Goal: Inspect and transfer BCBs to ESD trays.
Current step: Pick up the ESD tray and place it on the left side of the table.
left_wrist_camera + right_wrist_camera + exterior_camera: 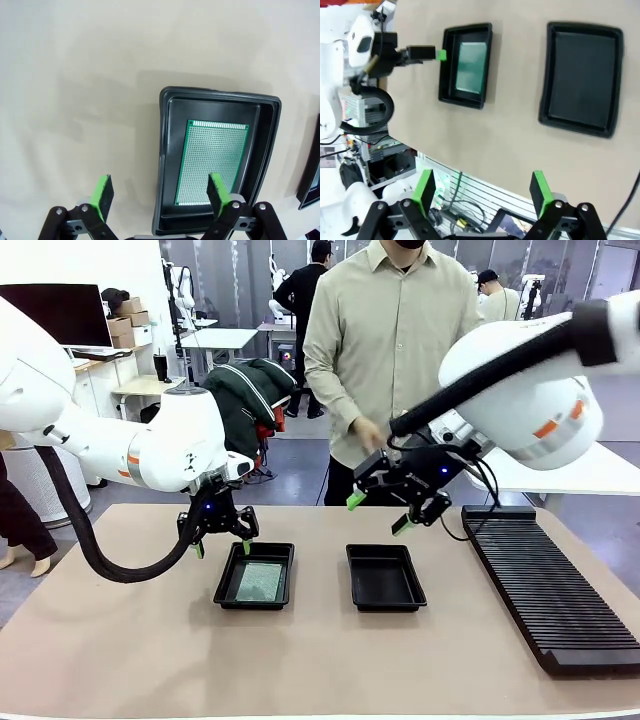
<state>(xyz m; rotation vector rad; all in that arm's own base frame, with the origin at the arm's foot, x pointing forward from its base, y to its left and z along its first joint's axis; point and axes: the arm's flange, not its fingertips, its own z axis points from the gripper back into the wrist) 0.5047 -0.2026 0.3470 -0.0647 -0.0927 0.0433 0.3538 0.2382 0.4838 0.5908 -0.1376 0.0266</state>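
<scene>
The left arm [120, 450] is extended in from 9 o'clock of the front view, with the elbow bent and the wrist turned straight down, so that the left gripper [222, 548] is pointed toward 6 o'clock. Its green-padded fingers [103, 197] are spread wide, and nothing is held between them. The right arm [520, 390] is extended in from 2 o'clock with the wrist tilted. The right gripper [379, 513] is aimed toward 7 o'clock and held higher than the left one; its jaws are likewise parted wide, and nothing is gripped.
</scene>
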